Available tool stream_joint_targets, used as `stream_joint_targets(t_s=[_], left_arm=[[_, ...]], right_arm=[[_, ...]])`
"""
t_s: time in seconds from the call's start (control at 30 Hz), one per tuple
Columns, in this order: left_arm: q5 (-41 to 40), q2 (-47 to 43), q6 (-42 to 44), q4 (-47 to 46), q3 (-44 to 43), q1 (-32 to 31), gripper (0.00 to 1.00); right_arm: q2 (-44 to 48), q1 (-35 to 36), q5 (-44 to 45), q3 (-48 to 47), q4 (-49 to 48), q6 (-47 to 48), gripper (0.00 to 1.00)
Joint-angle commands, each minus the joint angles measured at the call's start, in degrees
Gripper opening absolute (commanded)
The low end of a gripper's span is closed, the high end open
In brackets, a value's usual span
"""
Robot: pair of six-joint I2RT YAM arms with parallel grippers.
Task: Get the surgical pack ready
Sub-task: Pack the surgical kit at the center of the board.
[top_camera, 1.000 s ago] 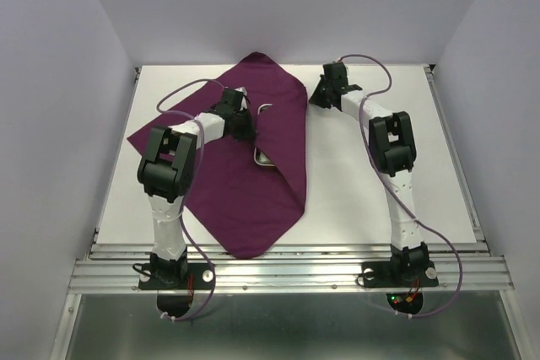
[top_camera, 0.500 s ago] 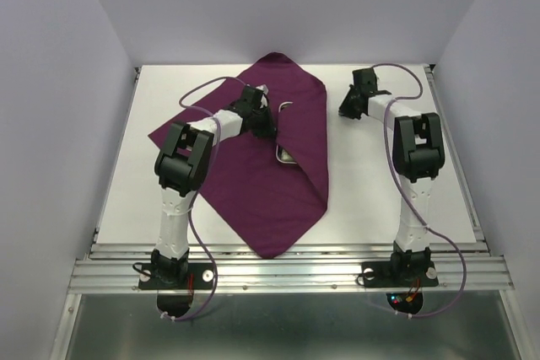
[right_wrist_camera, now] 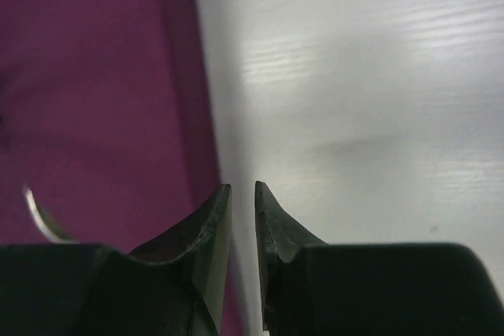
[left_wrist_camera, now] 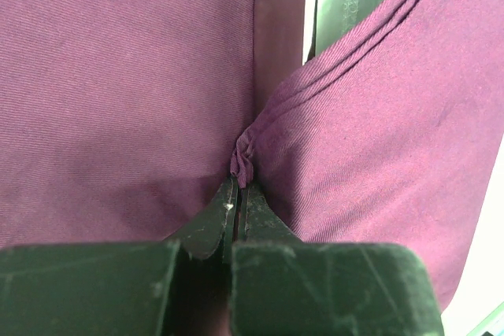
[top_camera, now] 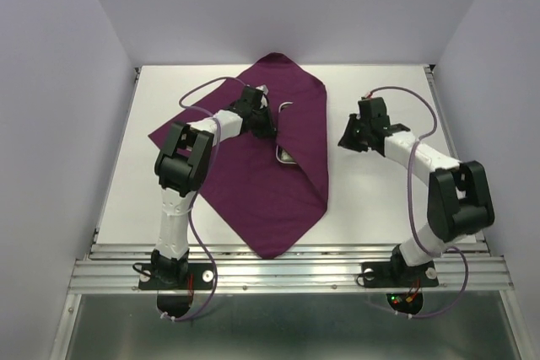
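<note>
Cloth, dark purple, centre frame; its folded flap runs top to bottom over steel tray. Your left gripper pinches the flap's left edge, clenched. Your right gripper, jaws slightly parted, empty, sits just right of the flap.

We're looking into a robotics lab test cell here: a flat white tabletop boxed in by plain pale-lilac panel walls. Ribbed aluminium rails run along the near edge, with a white-and-black jointed left robot arm and its right-hand twin bolted on. Thin purple cables loop off them.
</note>
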State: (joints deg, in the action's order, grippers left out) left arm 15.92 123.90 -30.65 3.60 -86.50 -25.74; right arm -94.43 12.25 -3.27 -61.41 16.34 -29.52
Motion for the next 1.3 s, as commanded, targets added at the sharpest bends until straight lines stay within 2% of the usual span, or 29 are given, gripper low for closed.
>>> stream_joint_targets(t_s=[0.0, 0.13, 0.23, 0.43, 0.57, 0.8, 0.9, 1.13, 1.17, 1.27], left_arm=[[-2.3, 1.0, 1.9, 4.8, 2.1, -0.5, 0.0], [-1.9, 0.1, 2.1, 4.4, 2.8, -0.5, 0.0], [-3.0, -0.3, 3.3, 5.6, 2.1, -0.5, 0.0], [-3.1, -0.5, 5.6, 7.6, 0.5, -0.1, 0.0], [-3.0, -0.5, 5.8, 7.6, 0.9, -0.1, 0.0], [-2.6, -0.7, 6.0, 6.6, 2.2, 0.0, 0.0], [-1.8, -0.4, 6.7, 6.5, 2.0, 0.1, 0.0], [-0.9, -0.3, 7.2, 6.2, 2.2, 0.2, 0.0], [-0.9, -0.5, 7.3, 6.1, 2.5, 0.2, 0.0], [-1.0, -0.8, 7.4, 5.8, 3.0, 0.2, 0.0]], right_arm=[[10.8, 6.7, -1.6, 7.2, -0.5, 0.4, 0.24], [16.0, 14.2, -2.2, 14.0, -1.4, -4.7, 0.24], [15.6, 16.9, -1.6, 16.5, -3.3, -6.8, 0.24], [6.2, 16.9, 0.0, 16.8, -8.2, -6.8, 0.23], [1.9, 17.5, 0.1, 15.6, -7.0, -5.6, 0.2], [11.6, 21.7, 5.1, 13.1, -0.6, -1.6, 0.25], [15.5, 26.1, 6.8, 12.5, 1.8, 0.2, 0.33], [19.6, 47.1, 13.7, 14.1, 3.6, 6.1, 0.55], [19.5, 51.8, 15.0, 13.7, 3.5, 7.2, 0.56], [16.9, 58.0, 17.3, 11.6, 4.1, 8.7, 0.59]])
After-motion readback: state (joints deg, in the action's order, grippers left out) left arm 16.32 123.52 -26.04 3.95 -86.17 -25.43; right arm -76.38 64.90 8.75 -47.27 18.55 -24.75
